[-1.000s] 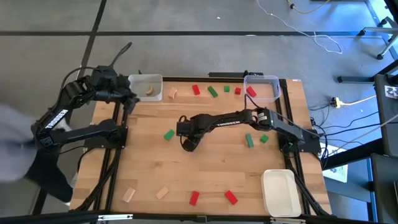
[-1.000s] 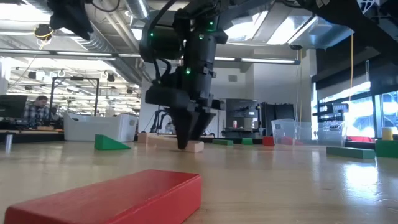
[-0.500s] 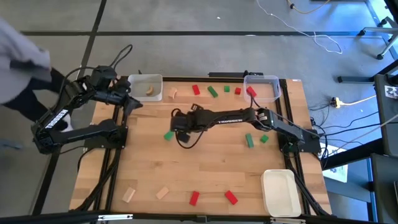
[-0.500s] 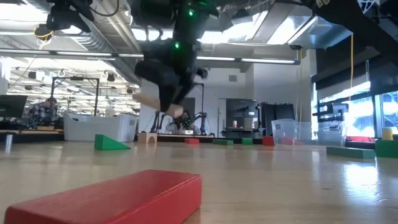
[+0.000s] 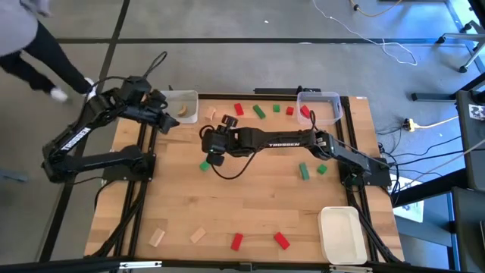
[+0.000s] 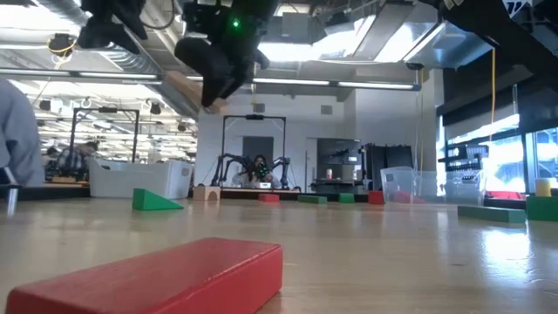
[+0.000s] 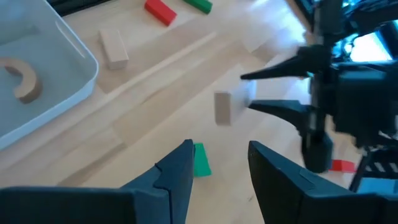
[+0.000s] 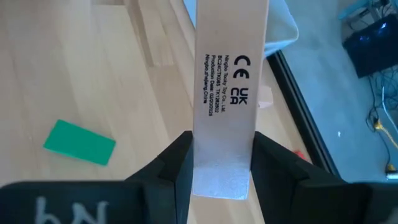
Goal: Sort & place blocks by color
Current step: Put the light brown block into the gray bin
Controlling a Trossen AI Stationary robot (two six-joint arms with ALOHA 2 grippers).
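Raised off the table since a second ago, right gripper [image 5: 213,138] pinches a tan block [image 8: 230,93], airborne toward the far left. Beyond, left gripper [image 5: 168,121] hovers spread beside the clear bin [image 5: 177,98] at the far-left corner.

My overhead camera looks straight down on the whole table [image 5: 250,197]. The low one sits at the tabletop, level, facing the room behind the table. My right wrist camera looks close along a tan block [image 8: 227,93] toward the table; my left wrist camera sees that same block [image 7: 222,107] from farther off.
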